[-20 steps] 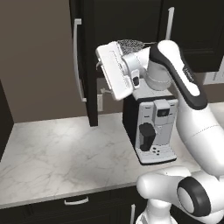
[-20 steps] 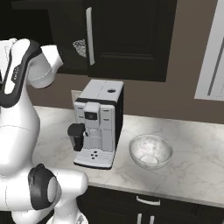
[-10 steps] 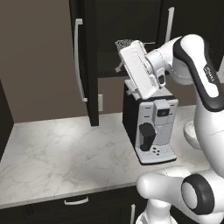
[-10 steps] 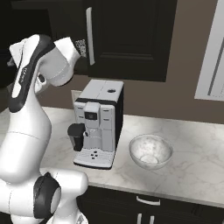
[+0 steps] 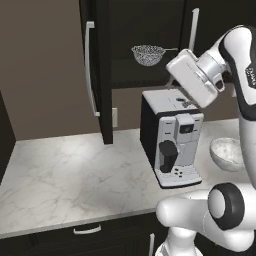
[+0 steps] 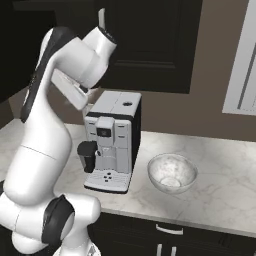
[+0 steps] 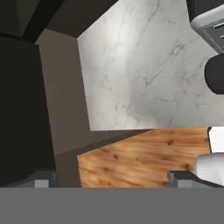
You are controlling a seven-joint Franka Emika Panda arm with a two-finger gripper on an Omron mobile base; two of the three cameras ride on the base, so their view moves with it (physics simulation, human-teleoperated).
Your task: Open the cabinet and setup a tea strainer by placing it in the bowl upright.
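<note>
**Cabinet open, strainer waiting on the shelf**

The cabinet (image 5: 102,75) stands open: its door is swung out edge-on toward the left base camera, the long silver handle (image 5: 90,70) facing left. Inside, on the shelf, sits the tea strainer (image 5: 147,54), basket mouth up and thin handle pointing right. The opening step looks done; fetching the strainer is the step in hand.

The pincer (image 7: 113,179) is empty, its two dark tips spread wide at the bottom of the hand view, which looks down past the marble tabletop (image 7: 144,65) to the wooden floor (image 7: 140,157). In the left base view the hand sits just right of and below the strainer, above the coffee machine (image 5: 172,140), not touching either.

The bowl (image 6: 172,172) rests on the tabletop just right of the coffee machine, empty.

Next, I judge, the hand must turn toward the shelf, reach in and close on the strainer, probably at the handle or rim. The coffee machine's top lies close under that path, so clearance matters
</note>
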